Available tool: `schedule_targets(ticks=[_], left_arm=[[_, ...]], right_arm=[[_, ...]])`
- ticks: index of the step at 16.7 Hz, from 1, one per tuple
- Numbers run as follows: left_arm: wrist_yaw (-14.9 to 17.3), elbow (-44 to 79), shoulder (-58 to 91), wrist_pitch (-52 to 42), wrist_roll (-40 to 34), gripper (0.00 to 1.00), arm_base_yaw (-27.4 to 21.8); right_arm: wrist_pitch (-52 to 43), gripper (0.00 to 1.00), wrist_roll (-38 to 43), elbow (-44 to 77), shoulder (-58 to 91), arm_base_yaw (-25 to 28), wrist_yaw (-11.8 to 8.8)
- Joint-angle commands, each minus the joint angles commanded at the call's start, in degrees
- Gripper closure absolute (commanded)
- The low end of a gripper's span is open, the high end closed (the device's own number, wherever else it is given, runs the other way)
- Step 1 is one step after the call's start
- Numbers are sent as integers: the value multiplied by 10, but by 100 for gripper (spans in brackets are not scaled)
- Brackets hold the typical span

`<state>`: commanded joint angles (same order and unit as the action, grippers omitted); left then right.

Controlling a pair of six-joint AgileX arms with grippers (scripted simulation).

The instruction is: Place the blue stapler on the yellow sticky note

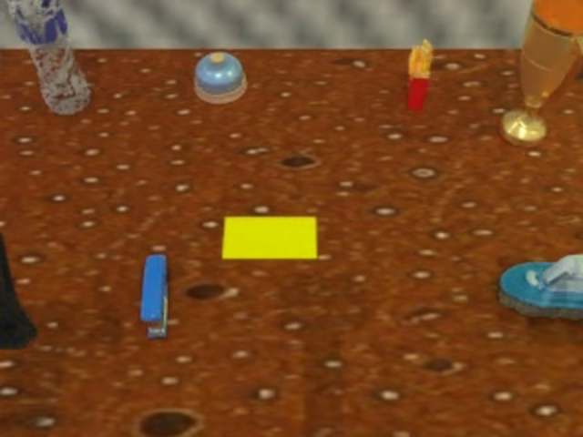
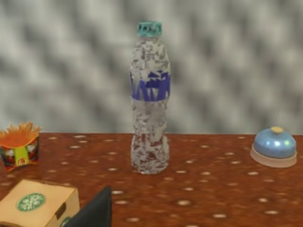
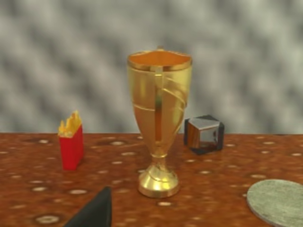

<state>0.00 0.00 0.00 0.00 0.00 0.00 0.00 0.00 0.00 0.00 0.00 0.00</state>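
The blue stapler (image 1: pixel 155 293) lies flat at the table's front left, its length running front to back and its silvery tip toward the front. The yellow sticky note (image 1: pixel 270 238) lies flat near the middle, to the right of the stapler and a little farther back, with nothing on it. My left arm (image 1: pixel 11 309) shows as a dark shape at the left edge, well left of the stapler. A dark piece of my left gripper (image 2: pixel 94 210) shows in the left wrist view, and one of my right gripper (image 3: pixel 94 210) in the right wrist view. Neither wrist view shows stapler or note.
Along the back stand a clear bottle (image 1: pixel 55 55), a blue-domed bell (image 1: pixel 219 76), a red fries box (image 1: pixel 418 77) and a gold goblet (image 1: pixel 542 73). A teal scrub brush (image 1: pixel 547 287) lies at the right edge. A cardboard box (image 2: pixel 35 205) and dark cube (image 3: pixel 203 134) appear in wrist views.
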Motion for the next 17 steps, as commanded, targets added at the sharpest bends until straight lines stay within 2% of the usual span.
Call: schedule_targets(ticks=[4,8,17], left_arm=[[1,17,18,-12,-5,0,-5],[1,115,126,-82,-36,0,-29],[-1,457,641,-358,-146,0,-114]], right_arm=[[0,0,0,0,0,0,0],[0,0,0,0,0,0,0],[0,0,0,0,0,0,0]])
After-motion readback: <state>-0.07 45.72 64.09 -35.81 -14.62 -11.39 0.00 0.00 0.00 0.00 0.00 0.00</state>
